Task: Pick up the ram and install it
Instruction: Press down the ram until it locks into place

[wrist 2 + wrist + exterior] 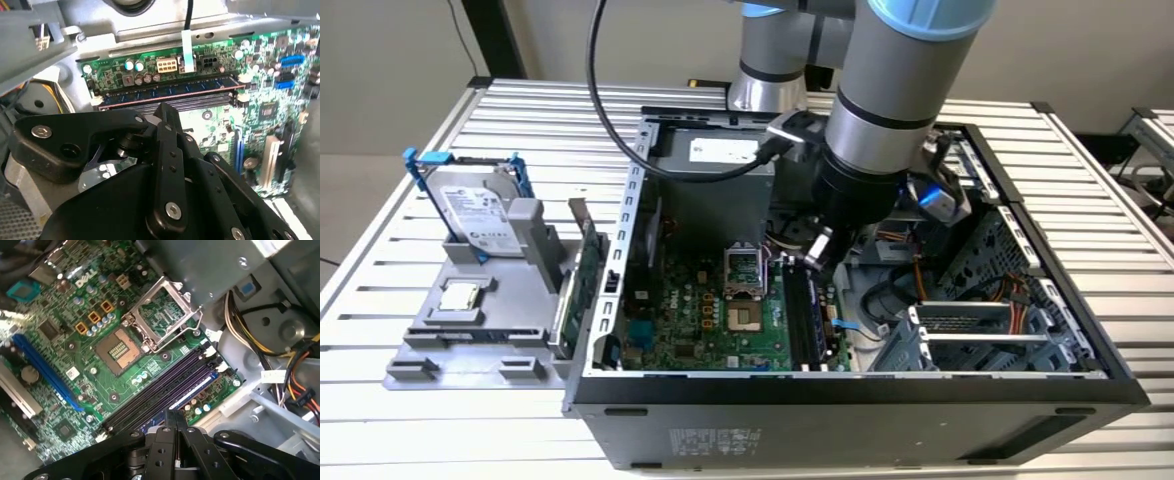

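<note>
RAM, a long dark blue-green circuit-board stick [167, 92], sat in the outermost black motherboard slot [160, 390], long axis along the slots. My black gripper [167, 112] hovered directly above it, fingers closed and holding nothing.

Dark blue ram [167, 91] stick with black chips, lying lengthwise, apparently seated in a motherboard slot
</note>
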### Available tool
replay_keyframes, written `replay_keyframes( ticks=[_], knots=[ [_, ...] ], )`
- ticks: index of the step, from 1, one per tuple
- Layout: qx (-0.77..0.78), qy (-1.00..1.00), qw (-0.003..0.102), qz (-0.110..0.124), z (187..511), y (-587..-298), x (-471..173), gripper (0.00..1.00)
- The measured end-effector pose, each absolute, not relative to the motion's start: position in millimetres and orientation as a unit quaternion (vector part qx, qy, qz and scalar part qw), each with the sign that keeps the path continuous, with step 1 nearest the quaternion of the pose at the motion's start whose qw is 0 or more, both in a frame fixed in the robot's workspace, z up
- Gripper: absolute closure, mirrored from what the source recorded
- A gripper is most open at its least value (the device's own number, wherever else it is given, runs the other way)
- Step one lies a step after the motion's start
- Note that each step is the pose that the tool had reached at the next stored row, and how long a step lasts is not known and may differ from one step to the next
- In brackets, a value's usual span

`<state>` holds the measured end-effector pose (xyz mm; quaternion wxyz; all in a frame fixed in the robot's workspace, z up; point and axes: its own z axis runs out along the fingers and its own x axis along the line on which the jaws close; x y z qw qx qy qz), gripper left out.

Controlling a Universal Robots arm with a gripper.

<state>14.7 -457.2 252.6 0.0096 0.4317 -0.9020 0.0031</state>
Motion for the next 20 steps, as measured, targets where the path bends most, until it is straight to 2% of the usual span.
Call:
replay_keyframes(
  ticks=[20],
  knots=[
    [0.587, -0.809, 0.008, 0.005, 252.3, -457.2, 14.6, 1.0]
  ],
)
